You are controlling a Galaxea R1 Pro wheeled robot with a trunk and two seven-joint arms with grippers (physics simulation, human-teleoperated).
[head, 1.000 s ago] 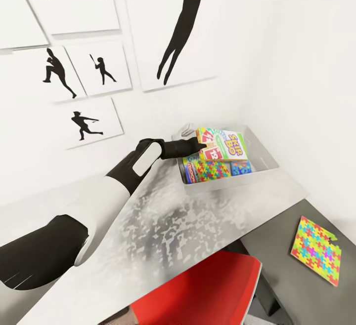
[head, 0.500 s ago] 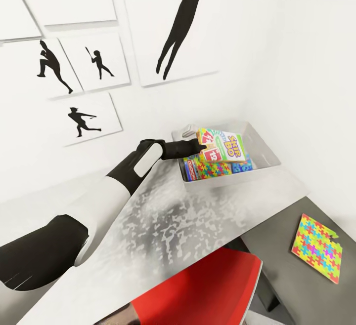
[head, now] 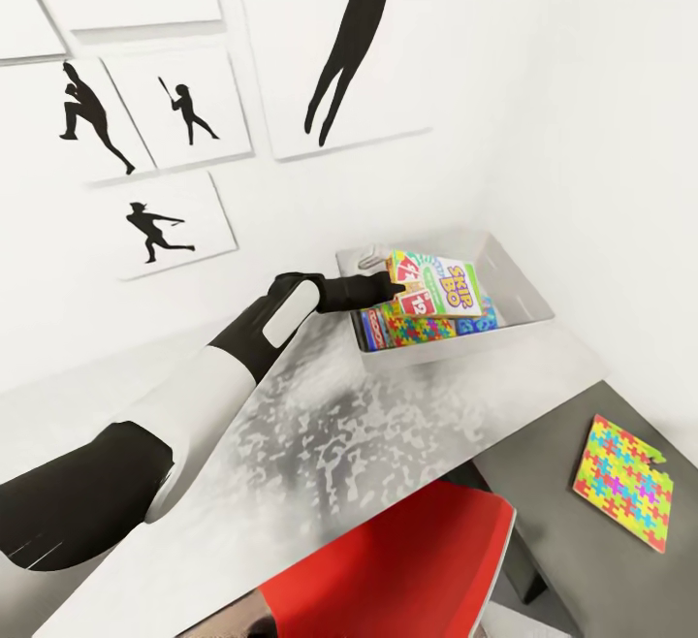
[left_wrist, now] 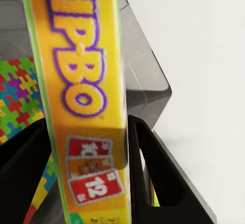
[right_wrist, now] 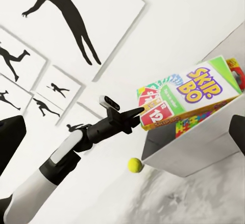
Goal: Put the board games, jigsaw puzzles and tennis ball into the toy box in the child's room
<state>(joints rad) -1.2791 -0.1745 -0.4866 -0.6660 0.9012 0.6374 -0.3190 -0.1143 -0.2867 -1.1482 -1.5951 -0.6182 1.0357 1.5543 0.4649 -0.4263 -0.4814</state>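
Note:
My left gripper [head: 393,289] is shut on a yellow and green Skip-Bo board game [head: 438,287], held tilted just above the grey toy box [head: 528,313] at the table's far corner. The left wrist view has the game [left_wrist: 84,96] pinched between both black fingers [left_wrist: 148,168]. Inside the toy box lie a colourful jigsaw puzzle [head: 415,330] and another game box. A tennis ball [right_wrist: 135,165] rests on the table beside the toy box [right_wrist: 194,150], below my left arm. Another jigsaw puzzle [head: 622,483] lies flat on a dark grey surface at the right. My right gripper [right_wrist: 122,142] stands open, fingers wide apart.
A red chair [head: 407,570] is tucked under the speckled white table [head: 320,444] in front of me. Walls with black silhouette pictures [head: 174,110] close in behind and right of the toy box.
The head view has shifted a little, sliding the wall pictures up and left. The Skip-Bo game sits slightly lower over the toy box, still in my left gripper.

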